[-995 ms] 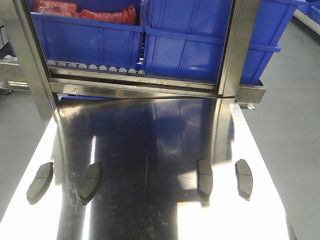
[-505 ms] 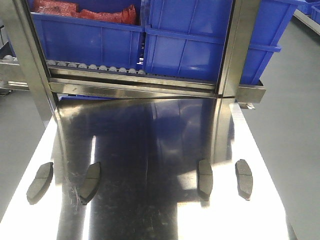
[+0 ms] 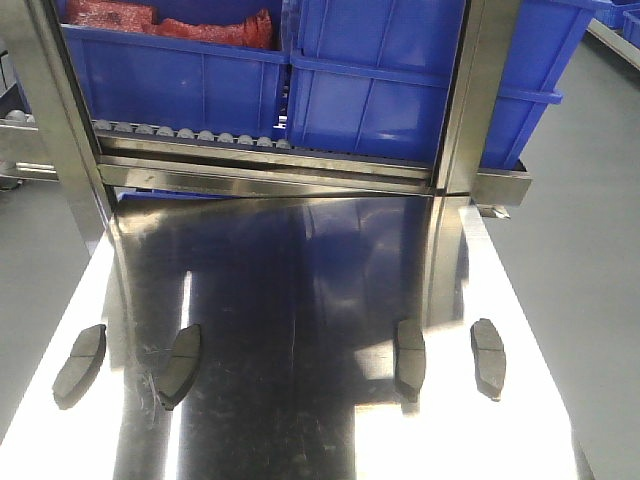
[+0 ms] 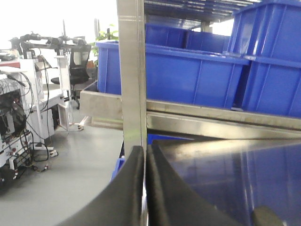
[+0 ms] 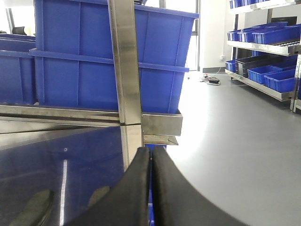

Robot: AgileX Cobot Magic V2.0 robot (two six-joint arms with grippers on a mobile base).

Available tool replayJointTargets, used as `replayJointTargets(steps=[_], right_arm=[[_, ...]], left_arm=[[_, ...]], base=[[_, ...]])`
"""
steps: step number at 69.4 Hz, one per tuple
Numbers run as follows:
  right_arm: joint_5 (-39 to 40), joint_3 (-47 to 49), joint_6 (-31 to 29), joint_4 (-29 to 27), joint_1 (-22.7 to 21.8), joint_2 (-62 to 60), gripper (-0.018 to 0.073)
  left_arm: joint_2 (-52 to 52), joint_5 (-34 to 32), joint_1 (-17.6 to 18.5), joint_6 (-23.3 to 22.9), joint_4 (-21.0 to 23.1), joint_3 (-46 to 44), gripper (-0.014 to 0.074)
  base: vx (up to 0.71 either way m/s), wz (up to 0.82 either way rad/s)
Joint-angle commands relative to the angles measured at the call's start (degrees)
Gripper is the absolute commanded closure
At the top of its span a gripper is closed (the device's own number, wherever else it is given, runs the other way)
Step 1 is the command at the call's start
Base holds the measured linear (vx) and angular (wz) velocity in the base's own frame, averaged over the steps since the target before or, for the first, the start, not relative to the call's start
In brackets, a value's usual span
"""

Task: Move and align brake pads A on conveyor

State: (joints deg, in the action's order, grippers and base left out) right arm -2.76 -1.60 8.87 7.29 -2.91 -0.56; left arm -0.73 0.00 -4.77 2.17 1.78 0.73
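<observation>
Left fingers (image 4: 129,193) pressed together, holding nothing; right fingers (image 5: 136,193) closed tight too, empty. All four brake pads A (image 3: 410,358) lie in a loose row on the shiny tabletop (image 3: 300,280), well short of the roller rack (image 3: 190,135) with its blue bins (image 3: 370,90) beyond. A roller conveyor shows at the back. Nothing is picked up yet, so this looks like the opening reach: next, fingers must spread and descend onto one pad.

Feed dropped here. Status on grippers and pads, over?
Shut and empty: left gripper, right gripper. Four brake pads on steel table; conveyor in view. No obstruction seen.
</observation>
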Motion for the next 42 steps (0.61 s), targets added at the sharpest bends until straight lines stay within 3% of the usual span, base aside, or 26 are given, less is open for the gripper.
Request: replayJointTargets(steps=[1, 7, 23, 42], right_arm=[[4.44, -0.69, -0.26, 0.4, -0.45, -0.71, 0.0571], [4.52, -0.69, -0.26, 0.4, -0.45, -0.71, 0.0571], [4.52, -0.69, -0.26, 0.4, -0.45, -0.71, 0.0571], [4.52, -0.69, -0.26, 0.4, -0.45, -0.71, 0.0571]], left_arm=[[0.51, -3.82, 0.17, -0.25, 1.71, -5.49, 0.0603], [3.71, -0.63, 0.17, -0.25, 3.53, -10.58, 0.0603], [20.85, 17.95, 0.17, 0.02, 2.77, -24.45, 0.0603], [36.02, 31.27, 0.17, 0.37, 2.47, -28.85, 0.0603]], base=[[0.0, 0.0], [0.0, 0.0], [0.0, 0.0], [0.0, 0.0]])
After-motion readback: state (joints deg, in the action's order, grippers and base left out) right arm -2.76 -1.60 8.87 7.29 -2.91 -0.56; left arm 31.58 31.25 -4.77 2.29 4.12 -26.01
